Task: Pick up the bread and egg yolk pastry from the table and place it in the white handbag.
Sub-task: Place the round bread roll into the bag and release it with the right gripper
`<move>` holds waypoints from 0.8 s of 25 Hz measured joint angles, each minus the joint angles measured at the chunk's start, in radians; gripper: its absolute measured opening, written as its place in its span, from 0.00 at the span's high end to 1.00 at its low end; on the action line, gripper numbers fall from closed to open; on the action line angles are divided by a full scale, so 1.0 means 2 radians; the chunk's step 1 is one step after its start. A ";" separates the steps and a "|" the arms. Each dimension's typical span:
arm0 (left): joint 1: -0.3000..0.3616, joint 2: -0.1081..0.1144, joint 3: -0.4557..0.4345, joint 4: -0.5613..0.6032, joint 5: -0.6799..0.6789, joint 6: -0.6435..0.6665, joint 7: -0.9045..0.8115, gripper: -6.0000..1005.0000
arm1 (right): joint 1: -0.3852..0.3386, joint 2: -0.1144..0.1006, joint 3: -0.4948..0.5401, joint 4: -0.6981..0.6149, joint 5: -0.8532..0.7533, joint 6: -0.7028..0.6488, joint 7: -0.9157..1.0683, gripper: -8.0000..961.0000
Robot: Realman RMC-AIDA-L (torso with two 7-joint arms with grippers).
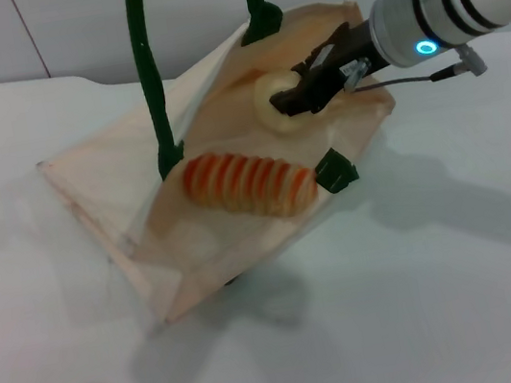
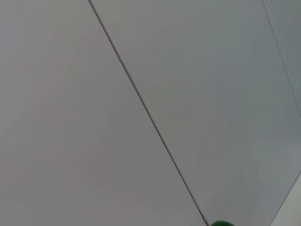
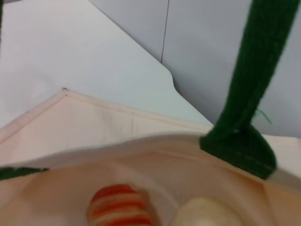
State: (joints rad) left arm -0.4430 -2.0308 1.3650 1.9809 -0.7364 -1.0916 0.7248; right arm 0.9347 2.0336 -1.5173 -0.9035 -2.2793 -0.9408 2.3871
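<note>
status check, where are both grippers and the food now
Right gripper at egg yolk pastry inside white handbag, whether gripping it unclear. Bread already in bag. Left gripper not in view.

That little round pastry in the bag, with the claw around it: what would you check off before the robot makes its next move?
1. Bread inside the white handbag: ok, the striped loaf lies in the open mouth.
2. Egg yolk pastry over the bag's opening: ok, it sits deep inside, behind the loaf.
3. Right gripper released: cannot tell; its jaws sit at the pastry, but whether they grip it is unclear.
4. Bag held open: ok, both green handles rise out of the top of the head view.
5. Left gripper: cannot tell; it is out of view, its camera showing only wall.
6. Retreat path for the right gripper: ok, the near handle stands beside it, apart.
</note>
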 joint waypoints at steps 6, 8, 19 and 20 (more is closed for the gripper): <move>0.000 0.000 -0.001 0.000 0.001 0.000 0.000 0.81 | 0.017 -0.001 0.000 0.031 -0.001 0.006 0.000 0.45; 0.000 0.000 -0.001 0.000 0.001 0.000 0.000 0.81 | 0.019 -0.001 0.001 0.037 -0.003 0.011 0.000 0.43; 0.003 -0.001 -0.005 0.001 0.013 0.000 -0.001 0.81 | 0.023 -0.003 0.007 0.045 -0.004 0.005 0.003 0.21; 0.004 -0.001 -0.006 0.001 0.013 0.000 -0.001 0.81 | 0.022 -0.003 0.007 0.046 -0.005 0.001 0.004 0.17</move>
State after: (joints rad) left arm -0.4357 -2.0321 1.3525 1.9822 -0.7101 -1.0906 0.7222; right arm 0.9793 2.0275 -1.5035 -0.8116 -2.2895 -0.9384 2.3944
